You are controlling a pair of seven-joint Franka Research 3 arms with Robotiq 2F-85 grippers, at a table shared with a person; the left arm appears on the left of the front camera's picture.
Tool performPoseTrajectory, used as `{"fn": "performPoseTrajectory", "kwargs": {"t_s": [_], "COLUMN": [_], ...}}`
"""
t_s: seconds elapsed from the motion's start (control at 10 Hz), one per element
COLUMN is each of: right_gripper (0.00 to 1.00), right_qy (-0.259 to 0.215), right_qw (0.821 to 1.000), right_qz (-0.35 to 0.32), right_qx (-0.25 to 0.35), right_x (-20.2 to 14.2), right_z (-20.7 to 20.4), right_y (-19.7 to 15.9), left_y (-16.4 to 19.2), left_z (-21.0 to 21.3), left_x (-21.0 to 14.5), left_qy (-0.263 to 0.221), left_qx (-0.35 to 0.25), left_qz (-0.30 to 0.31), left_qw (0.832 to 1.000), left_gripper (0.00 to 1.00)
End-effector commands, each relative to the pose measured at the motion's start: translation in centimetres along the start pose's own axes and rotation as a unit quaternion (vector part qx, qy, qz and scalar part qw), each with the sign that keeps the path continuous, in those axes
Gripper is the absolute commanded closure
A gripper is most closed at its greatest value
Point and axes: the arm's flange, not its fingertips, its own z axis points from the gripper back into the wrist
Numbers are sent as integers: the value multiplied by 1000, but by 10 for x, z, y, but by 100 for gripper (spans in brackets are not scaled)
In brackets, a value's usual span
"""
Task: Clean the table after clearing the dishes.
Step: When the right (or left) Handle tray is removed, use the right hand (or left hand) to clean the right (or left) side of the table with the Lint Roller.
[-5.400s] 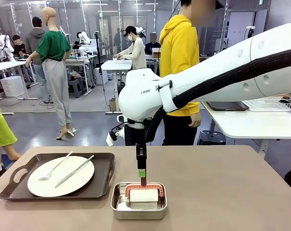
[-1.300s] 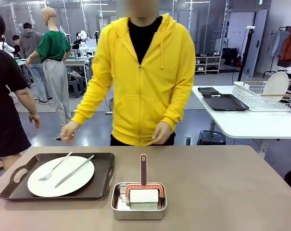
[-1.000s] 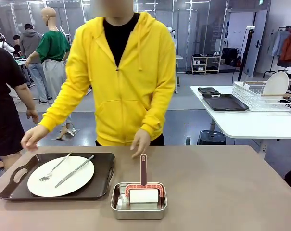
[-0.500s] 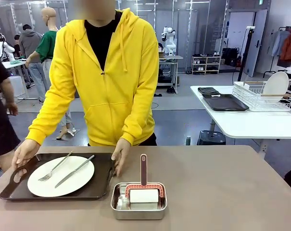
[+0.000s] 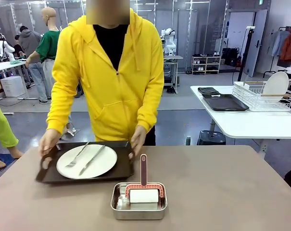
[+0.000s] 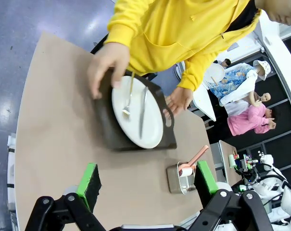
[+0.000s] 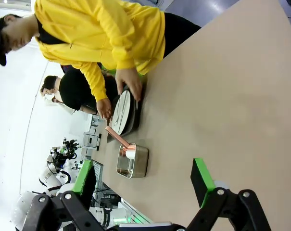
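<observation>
At the counter's (image 5: pixel 222 192) far left edge a person (image 5: pixel 111 77) holds the tray (image 5: pixel 123 170), so the left pincer (image 6: pixel 147 182) and right pincer (image 7: pixel 143 180), both released, should wait clear.

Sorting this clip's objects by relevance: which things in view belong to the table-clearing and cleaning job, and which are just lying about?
Job: table; tray in the person's hands, with plate, fork, knife; roller in steel pan, likely the cleaning tool.
Lying about: white table behind, its dish rack and dark trays.
</observation>
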Motion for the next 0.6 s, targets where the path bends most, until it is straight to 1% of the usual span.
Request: {"fn": "performPoseTrajectory", "kwargs": {"t_s": [0.0, 0.2, 0.3, 0.5], "right_gripper": [0, 0, 0, 0], "right_qy": [3, 3, 3, 3], "right_qw": [1000, 1000, 1000, 1000], "right_qz": [-9, -9, -9, -9], "right_qx": [0, 0, 0, 0], "right_x": [2, 2, 2, 2], "right_z": [-1, -1, -1, -1], "right_y": [4, 4, 4, 4], "left_y": [2, 0, -13, -41], "left_z": [2, 0, -15, -47], "left_x": [0, 0, 7, 24], "left_qy": [1, 0, 33, 69], "left_qx": [0, 0, 27, 31], "left_qz": [-6, 0, -59, -117], "left_qw": [1000, 1000, 997, 990], "left_gripper": [0, 0, 0, 0]}}
